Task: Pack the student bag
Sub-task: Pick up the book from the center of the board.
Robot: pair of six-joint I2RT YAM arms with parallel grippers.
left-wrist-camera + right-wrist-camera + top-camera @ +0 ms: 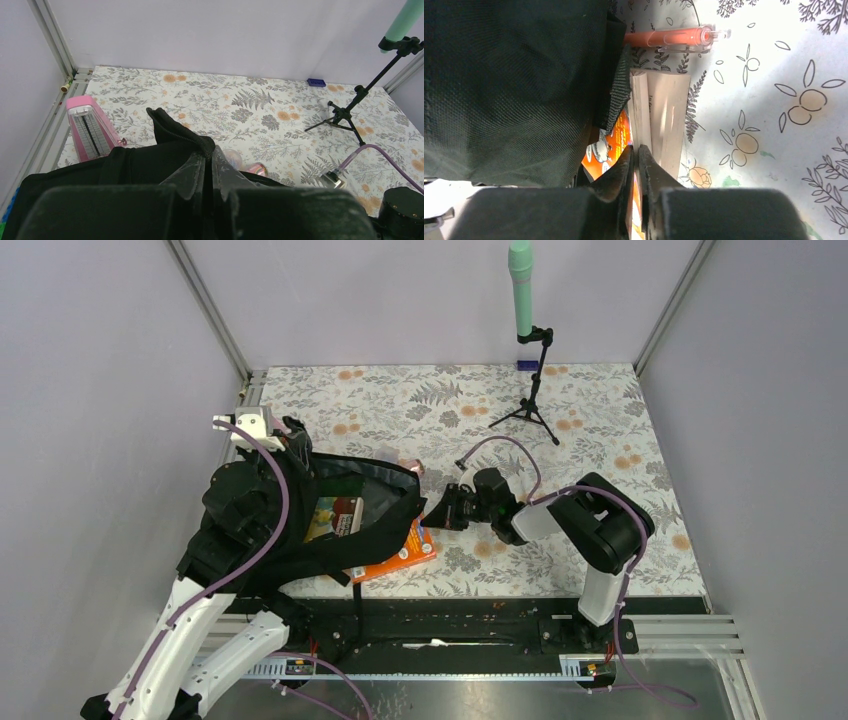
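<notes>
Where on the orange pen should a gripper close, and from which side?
Mid-barrel on the orange pen, from above, jaws across it. It lies flat on the table, long and thin, with one end against the student bag.

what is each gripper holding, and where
The left gripper pinches the student bag by its zipped opening rim. The right gripper is nearly closed at the orange book's page edge; whether it grips cannot be told.
</notes>
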